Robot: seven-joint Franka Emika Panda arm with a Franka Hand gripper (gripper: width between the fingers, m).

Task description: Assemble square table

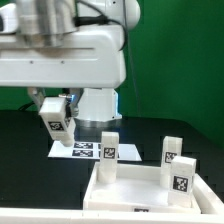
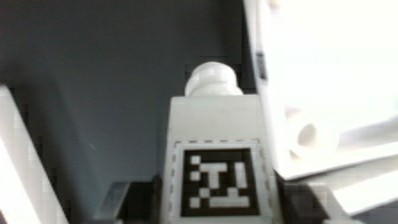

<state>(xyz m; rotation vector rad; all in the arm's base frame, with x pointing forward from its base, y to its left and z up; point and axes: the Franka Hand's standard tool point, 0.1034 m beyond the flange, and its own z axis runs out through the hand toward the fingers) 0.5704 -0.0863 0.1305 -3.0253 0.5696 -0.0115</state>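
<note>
Holding one leg [image 1: 57, 117] pinched in my gripper [image 1: 50, 104], I hang above and behind the tabletop [image 1: 120, 192]; three legs [image 1: 108, 146] already stand upright on it, so this last one remains.

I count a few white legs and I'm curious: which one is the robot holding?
The leg up in the hand, hanging above the black table at the exterior view's left. The other three stand on the tabletop.

readable text: none | brands, numbers: none | markings: black-and-white square tags only, on held leg [image 2: 221, 150], standing legs [image 1: 109, 145] [image 1: 172, 150] [image 1: 181, 176], marker board [image 1: 80, 150] | no characters legible
</note>
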